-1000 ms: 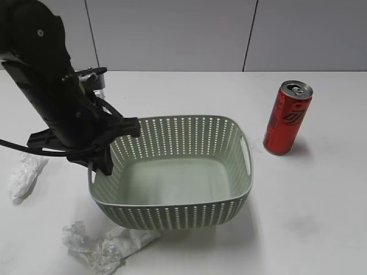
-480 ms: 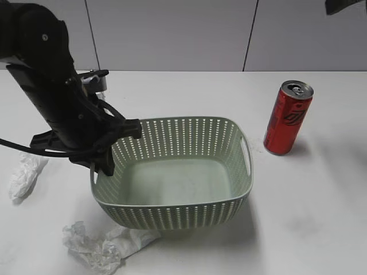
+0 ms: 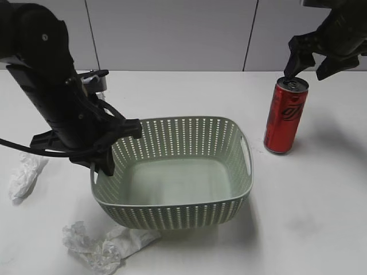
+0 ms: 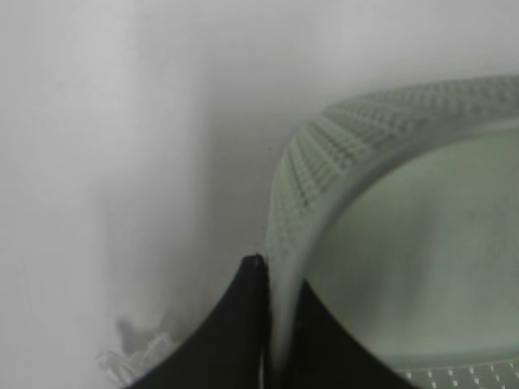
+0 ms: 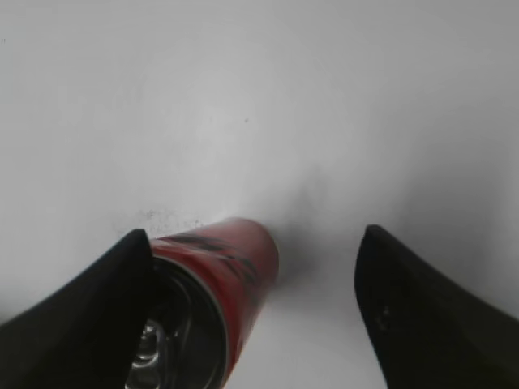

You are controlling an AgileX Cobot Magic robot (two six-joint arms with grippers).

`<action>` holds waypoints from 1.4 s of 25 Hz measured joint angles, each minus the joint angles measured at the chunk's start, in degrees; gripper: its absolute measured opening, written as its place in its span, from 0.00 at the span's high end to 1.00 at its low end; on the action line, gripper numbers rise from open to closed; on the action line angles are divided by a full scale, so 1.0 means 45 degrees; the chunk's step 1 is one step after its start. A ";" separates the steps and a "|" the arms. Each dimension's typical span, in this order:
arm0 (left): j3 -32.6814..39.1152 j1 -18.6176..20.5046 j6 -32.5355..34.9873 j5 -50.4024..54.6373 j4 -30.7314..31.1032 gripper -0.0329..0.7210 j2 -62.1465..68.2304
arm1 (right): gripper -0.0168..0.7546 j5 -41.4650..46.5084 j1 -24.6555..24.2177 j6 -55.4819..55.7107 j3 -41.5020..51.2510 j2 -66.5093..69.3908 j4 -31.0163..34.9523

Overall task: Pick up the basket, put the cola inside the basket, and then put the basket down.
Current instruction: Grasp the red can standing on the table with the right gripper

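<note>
The pale green slotted basket (image 3: 178, 172) sits at the table's middle, empty. My left gripper (image 3: 100, 163) is shut on the basket's left wall; in the left wrist view its black fingers (image 4: 276, 308) pinch the rim of the basket (image 4: 389, 243). The cola (image 3: 287, 114), a tall red can with a silver top, stands to the right of the basket. My right gripper (image 3: 312, 63) is open, with one fingertip touching the can's top and tipping it slightly. In the right wrist view the can (image 5: 215, 275) lies against the left finger, inside the open jaws (image 5: 251, 267).
Crumpled white paper lies at the front left (image 3: 100, 246) and at the far left (image 3: 23, 175). A small dark and silver object (image 3: 94, 80) sits behind the left arm. A grey panelled wall stands behind the table.
My right arm has come into view from the upper right and dropped to the cola. The left gripper and basket have hardly moved.
</note>
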 joint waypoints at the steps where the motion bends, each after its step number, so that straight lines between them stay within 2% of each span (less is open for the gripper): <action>1: 0.0000 0.0000 0.0000 0.0000 0.0000 0.96 0.0000 | 0.22 0.0013 0.0000 0.0027 -0.0059 0.0035 0.0042; 7: 0.0000 0.0000 0.0000 0.0000 0.0000 0.96 0.0000 | 0.22 0.0109 0.0000 0.0027 -0.0239 0.0077 0.0014; 15: 0.0000 0.0000 0.0000 0.0000 -0.0010 0.96 0.0000 | 0.22 0.2929 0.0000 0.0027 -0.2426 0.0110 -0.0181; 21: 0.0000 0.0000 0.0000 0.0036 -0.0024 0.96 0.0000 | 0.22 0.3223 0.0000 0.0027 -0.2352 -0.1459 -0.0181; 28: 0.0000 0.0000 -0.0012 0.0208 -0.0037 0.96 0.0000 | 0.22 0.3250 0.0000 0.0027 -0.0442 -0.5140 -0.0181; 35: 0.0000 0.0000 -0.0012 0.0410 -0.0037 0.96 0.0000 | 0.22 0.3185 0.0000 -0.0140 0.3637 -0.9499 -0.0340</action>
